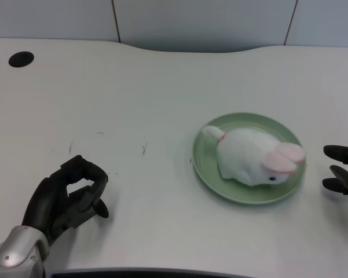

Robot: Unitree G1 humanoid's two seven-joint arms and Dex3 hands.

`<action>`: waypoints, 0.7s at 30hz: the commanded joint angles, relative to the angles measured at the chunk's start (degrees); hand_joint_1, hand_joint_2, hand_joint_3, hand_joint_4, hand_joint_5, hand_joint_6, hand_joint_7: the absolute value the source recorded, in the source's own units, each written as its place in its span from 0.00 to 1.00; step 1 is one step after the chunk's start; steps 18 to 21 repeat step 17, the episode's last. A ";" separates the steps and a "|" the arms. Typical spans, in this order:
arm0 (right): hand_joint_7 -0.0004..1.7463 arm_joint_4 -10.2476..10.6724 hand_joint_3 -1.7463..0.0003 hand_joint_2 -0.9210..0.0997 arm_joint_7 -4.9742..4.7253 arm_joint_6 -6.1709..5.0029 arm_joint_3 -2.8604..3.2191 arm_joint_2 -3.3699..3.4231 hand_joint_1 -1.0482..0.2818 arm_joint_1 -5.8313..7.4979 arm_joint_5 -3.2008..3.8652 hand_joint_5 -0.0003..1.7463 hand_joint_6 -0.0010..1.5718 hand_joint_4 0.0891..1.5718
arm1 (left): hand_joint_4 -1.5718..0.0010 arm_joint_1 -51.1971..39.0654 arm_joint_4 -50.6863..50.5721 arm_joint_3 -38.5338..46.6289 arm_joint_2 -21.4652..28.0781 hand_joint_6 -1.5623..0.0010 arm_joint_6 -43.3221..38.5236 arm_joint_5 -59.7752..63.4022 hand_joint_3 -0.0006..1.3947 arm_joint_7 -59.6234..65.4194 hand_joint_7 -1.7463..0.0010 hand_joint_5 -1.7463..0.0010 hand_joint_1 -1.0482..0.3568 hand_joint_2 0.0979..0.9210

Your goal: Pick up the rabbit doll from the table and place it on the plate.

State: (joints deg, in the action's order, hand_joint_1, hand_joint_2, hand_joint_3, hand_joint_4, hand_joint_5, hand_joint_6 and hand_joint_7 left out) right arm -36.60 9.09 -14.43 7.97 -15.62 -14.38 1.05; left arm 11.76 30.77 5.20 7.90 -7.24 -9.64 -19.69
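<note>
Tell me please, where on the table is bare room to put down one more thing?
Bare table lies between the left hand and the green plate, and across the far side behind the plate up to the cable hole. The plate is crowded: the rabbit doll fills most of it.

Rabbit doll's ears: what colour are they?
Pink, on a white rabbit doll lying on the green plate; head view shows it.
</note>
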 commanded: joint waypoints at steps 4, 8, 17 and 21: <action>0.01 -0.95 0.89 0.00 -0.40 0.06 0.35 -0.25 0.48 -0.83 0.19 0.01 0.51 0.63 | 0.58 1.54 2.83 1.12 0.72 0.76 -1.51 -0.20 0.40 -0.39 0.00 0.00 0.43 1.00; 0.00 -1.58 0.89 0.00 0.11 -0.56 0.26 -0.60 0.48 -1.06 0.01 0.00 0.51 0.63 | 0.58 1.75 2.91 1.06 0.73 0.77 -1.39 -0.10 0.40 -0.46 0.00 0.00 0.43 1.00; 0.00 -4.41 0.89 0.00 0.11 -2.05 0.32 -0.94 0.48 -2.59 -0.42 0.00 0.52 0.62 | 0.58 3.46 5.74 1.15 0.67 0.76 -2.72 0.39 0.40 -0.10 0.00 0.00 0.44 1.00; 0.00 -4.41 0.89 0.00 0.11 -2.05 0.32 -0.94 0.48 -2.59 -0.42 0.00 0.52 0.62 | 0.58 3.46 5.74 1.15 0.67 0.76 -2.72 0.39 0.40 -0.10 0.00 0.00 0.44 1.00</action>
